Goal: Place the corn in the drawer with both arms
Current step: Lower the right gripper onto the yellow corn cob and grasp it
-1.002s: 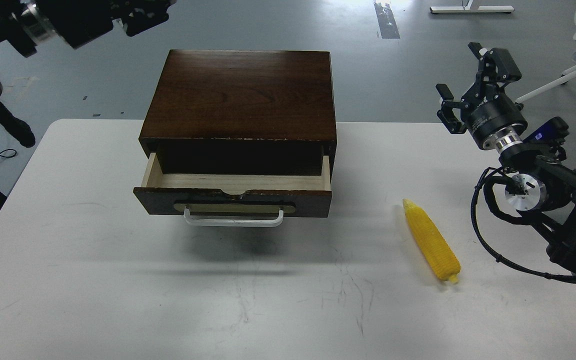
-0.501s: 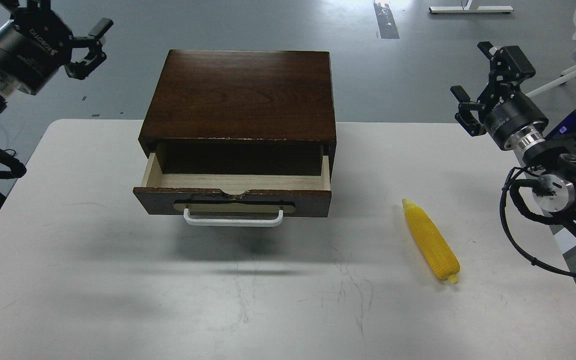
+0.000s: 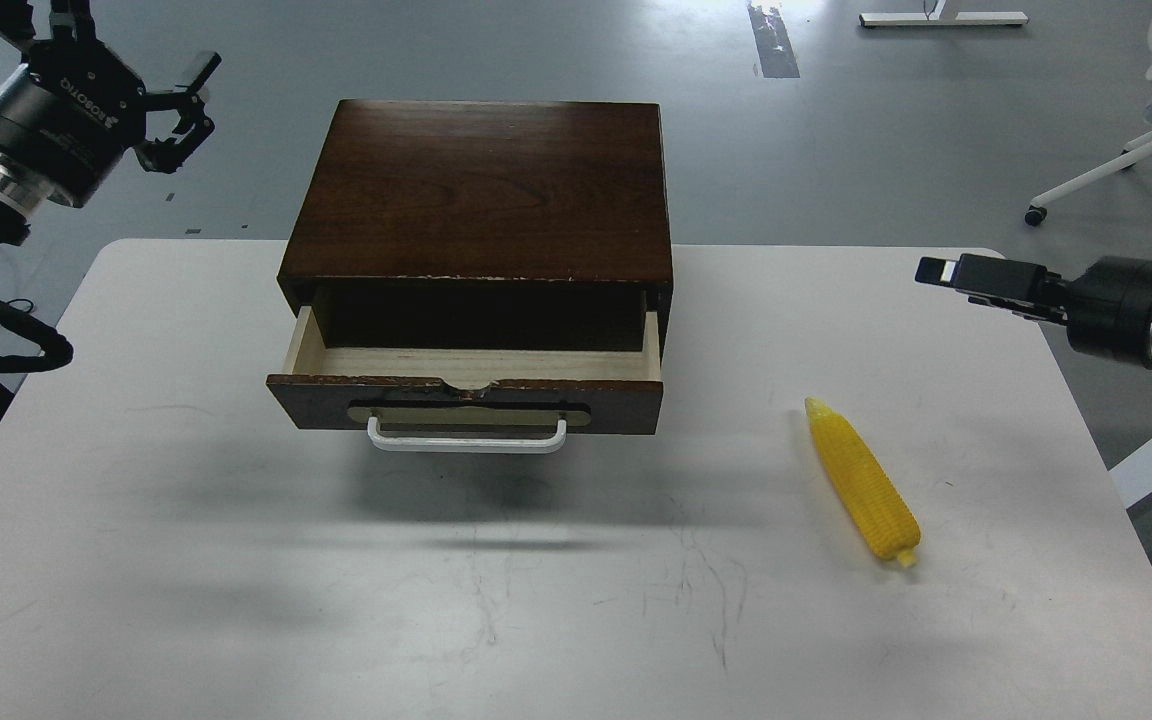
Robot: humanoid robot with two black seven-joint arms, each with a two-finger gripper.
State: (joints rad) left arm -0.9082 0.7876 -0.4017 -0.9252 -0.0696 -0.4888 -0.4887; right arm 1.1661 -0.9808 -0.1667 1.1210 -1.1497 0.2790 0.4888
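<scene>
Lying on the white desk (image 3: 236, 560) to the right of the drawer (image 3: 466, 385), the corn (image 3: 861, 482) is seen well apart from both grippers, its pale tip turned toward the far edge and its stubby end toward the near one. The drawer is pulled partly out of the dark wooden box (image 3: 481, 190), so that a strip of its pale interior is exposed behind the brown front and the white handle (image 3: 467, 438). The left gripper (image 3: 101, 45) is held above the floor beyond the desk's far left corner, its fingers spread wide and nothing gripped. The right gripper (image 3: 976, 274) is held level over the desk's right edge, pointing left; seen side-on and dark, its opening cannot be told.
</scene>
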